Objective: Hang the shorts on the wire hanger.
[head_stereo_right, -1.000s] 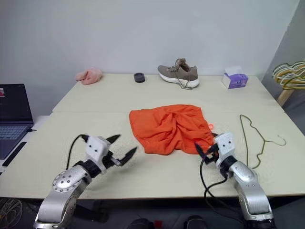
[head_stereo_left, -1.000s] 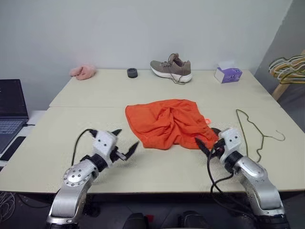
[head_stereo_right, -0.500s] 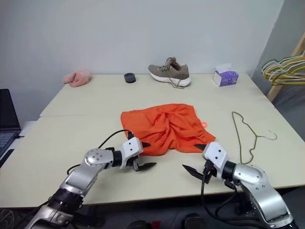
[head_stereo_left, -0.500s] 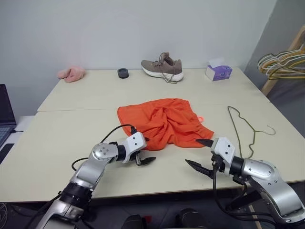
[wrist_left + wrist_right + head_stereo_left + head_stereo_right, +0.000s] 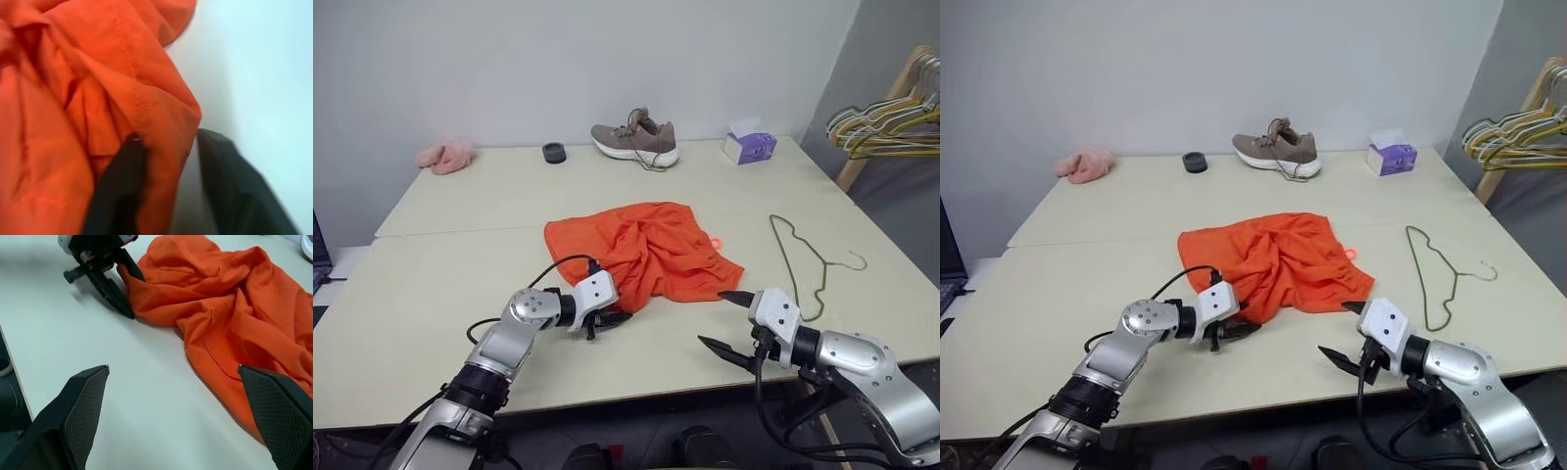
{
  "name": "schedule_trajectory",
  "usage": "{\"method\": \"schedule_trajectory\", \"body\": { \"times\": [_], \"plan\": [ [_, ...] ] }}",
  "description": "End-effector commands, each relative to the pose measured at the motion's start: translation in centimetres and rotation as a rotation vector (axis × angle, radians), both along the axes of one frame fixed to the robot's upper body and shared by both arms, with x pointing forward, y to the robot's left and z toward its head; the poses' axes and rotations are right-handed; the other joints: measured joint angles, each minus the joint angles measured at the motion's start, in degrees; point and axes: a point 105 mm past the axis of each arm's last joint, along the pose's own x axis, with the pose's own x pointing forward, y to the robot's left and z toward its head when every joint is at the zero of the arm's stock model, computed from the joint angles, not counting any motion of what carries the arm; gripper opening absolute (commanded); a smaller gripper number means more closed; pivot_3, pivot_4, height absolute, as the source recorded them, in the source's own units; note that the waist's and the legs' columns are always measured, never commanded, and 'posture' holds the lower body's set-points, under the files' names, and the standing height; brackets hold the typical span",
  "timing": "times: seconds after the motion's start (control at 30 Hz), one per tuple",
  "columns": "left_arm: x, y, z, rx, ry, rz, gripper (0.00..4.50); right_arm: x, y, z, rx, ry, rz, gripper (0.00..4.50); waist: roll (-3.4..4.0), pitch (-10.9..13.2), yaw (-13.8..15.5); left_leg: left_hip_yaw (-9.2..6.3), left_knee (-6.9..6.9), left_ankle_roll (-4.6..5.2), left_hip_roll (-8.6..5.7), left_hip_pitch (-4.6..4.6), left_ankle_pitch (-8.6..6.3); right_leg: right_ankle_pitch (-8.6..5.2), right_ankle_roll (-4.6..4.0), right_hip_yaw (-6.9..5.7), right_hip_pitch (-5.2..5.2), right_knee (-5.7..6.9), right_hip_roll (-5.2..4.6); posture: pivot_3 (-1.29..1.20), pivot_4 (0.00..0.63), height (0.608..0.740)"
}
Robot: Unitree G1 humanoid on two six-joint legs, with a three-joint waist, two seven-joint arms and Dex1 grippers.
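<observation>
Left wrist view: fingers (image 5: 230,186) astride shorts (image 5: 73,98) hem

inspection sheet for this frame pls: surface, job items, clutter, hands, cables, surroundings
Surface: pale beige table, two tops butted together.
Job's things: crumpled bright orange fabric shorts at centre; thin grey-green wire hanger flat to their right, apart from them.
Clutter: along the far edge, pink fuzzy cloth, small black round object, tan sneaker, purple tissue box.
Hands: left hand closing on the shorts' near hem; right hand open, off the cloth.
Cables: black cable looping over the left wrist.
Surroundings: coloured hangers on a wooden rack at right.
</observation>
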Motion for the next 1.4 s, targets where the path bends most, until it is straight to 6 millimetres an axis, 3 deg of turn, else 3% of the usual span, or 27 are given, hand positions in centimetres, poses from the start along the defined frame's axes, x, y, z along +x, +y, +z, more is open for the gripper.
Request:
{"method": "schedule_trajectory", "body": {
  "times": [0.03,0.07,0.33,0.57,0.7,0.8,1.03,1.17,1.33,1.4],
  "plan": [
    [0.1,1.1,0.1,0.03,-0.006,0.02,0.36,0.5,-0.1,0.7,-0.064,-0.074,0.051,4.5,-0.02,-0.01,-0.08,-0.01,0.0,0.0,0.0,0.01,0.0,0.0,0.0,0.0,0.0,0.0,0.0,-0.21,0.04,0.74],
    [0.5,1.6,0.8,0.019,-0.024,0.038,0.02,1.2,-0.4,0.5,-0.132,-0.116,0.071,4.5,-0.01,-0.01,-0.24,-0.02,0.0,0.0,0.01,0.01,0.0,0.0,0.0,-0.01,0.01,0.01,0.0,-0.21,0.038,0.74],
    [2.5,6.4,7.6,-0.089,-0.154,0.184,0.02,5.7,-0.7,-0.8,-0.444,-0.336,0.234,4.5,-0.04,0.03,-2.5,-0.04,-0.02,0.0,0.02,-0.08,0.0,0.02,0.02,-0.03,-0.12,0.03,0.01,-0.18,0.027,0.74],
    [2.5,9.6,11.4,-0.172,-0.19,0.285,0.02,8.2,0.7,-3.3,-0.576,-0.433,0.343,4.5,-0.05,0.03,-2.7,-0.16,-0.02,0.0,0.0,-0.3,-0.01,0.0,0.06,-0.02,-0.19,0.0,-0.06,-0.14,0.017,0.74],
    [2.2,10.4,11.3,-0.163,-0.18,0.306,0.02,9.6,2.5,-3.6,-0.571,-0.495,0.356,4.5,-0.08,0.0,-2.69,-0.15,0.01,-0.01,0.03,-0.05,0.0,0.05,0.04,-0.02,-0.06,0.11,-0.03,-0.13,0.013,0.74],
    [1.9,10.4,10.9,-0.163,-0.165,0.309,0.0,10.5,3.4,-3.4,-0.561,-0.522,0.34,3.9,-0.1,-0.02,-2.64,-0.2,0.06,-0.01,0.03,-0.02,0.02,0.1,0.02,-0.01,0.02,0.12,-0.03,-0.13,0.013,0.74],
    [1.8,11.0,10.7,-0.159,-0.158,0.339,0.0,11.0,4.6,-3.2,-0.536,-0.547,0.332,1.36,-0.09,-0.01,-2.54,-0.23,0.06,-0.01,0.02,-0.1,0.02,0.28,-0.23,0.01,-0.04,0.11,-0.05,-0.13,0.016,0.74],
    [1.1,12.1,9.3,-0.09,-0.122,0.342,0.0,11.3,4.3,-2.0,-0.514,-0.545,0.314,0.03,-0.09,-0.01,-2.76,-0.24,0.04,-0.01,0.02,-0.16,0.01,0.28,-0.24,0.01,-0.09,0.11,-0.06,-0.14,0.017,0.74],
    [-1.8,13.4,6.0,0.096,0.008,0.243,0.0,11.8,2.9,-0.4,-0.533,-0.548,0.281,0.03,-0.05,0.01,-2.76,-0.22,0.0,-0.01,0.03,-0.15,0.01,0.28,-0.25,0.01,-0.12,0.13,-0.08,-0.14,0.021,0.74],
    [-5.6,16.6,2.3,0.322,0.171,0.176,0.0,10.3,0.5,-0.1,-0.6,-0.429,0.364,0.03,-0.01,0.03,-2.73,-0.25,0.02,-0.01,0.03,-0.17,0.01,0.28,-0.26,-0.01,-0.13,0.14,-0.11,-0.14,0.021,0.74]
  ]
}}
